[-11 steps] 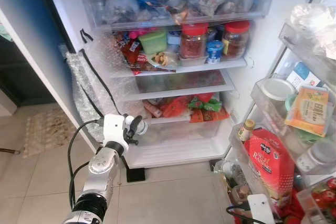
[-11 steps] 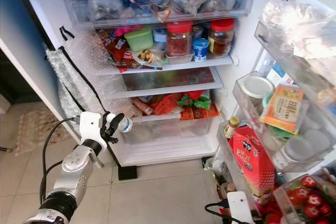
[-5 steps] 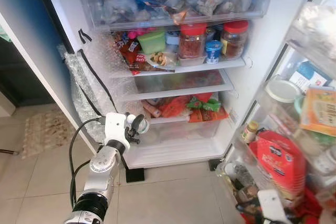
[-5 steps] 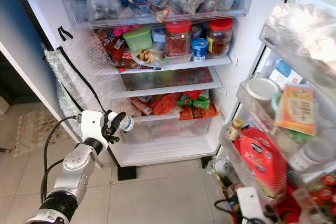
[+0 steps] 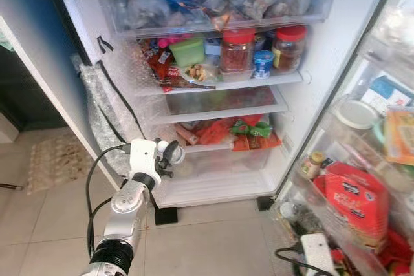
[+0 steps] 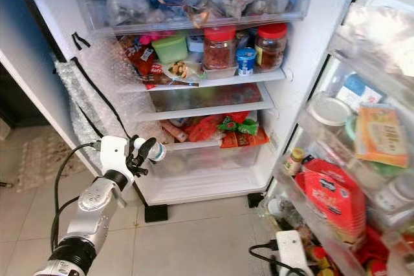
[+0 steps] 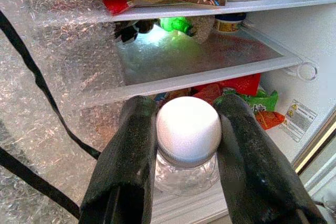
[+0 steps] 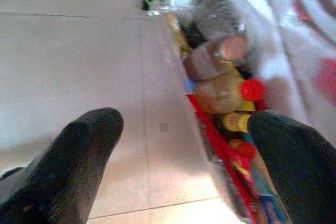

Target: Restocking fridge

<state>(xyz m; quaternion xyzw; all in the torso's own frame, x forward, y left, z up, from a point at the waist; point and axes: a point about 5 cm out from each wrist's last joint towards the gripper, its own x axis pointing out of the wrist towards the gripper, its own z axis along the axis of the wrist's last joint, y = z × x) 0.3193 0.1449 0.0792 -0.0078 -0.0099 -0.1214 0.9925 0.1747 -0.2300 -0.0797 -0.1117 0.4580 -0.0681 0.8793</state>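
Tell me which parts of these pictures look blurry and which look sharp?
Eye views: the fridge door on the right is smeared, the shelves sharp. Left wrist view: crisp bottle between the fingers, with green glare behind. Right wrist view: everything soft, door bottles smudged.

A: Which colours does the left gripper have?

B: Its fingers are black, and the bottle between them is clear with a white cap. The arm is silver with a black cable.

A: And inside the fridge?

B: The walls are white. Two jars have red lids, a box is light green, and a small tub is blue and white. Lower lie red and green packets. Bubble wrap is transparent, with a black strap across.

A: The door side?

B: A red bag with white letters, and an orange-yellow box. The floor has pale beige tiles.
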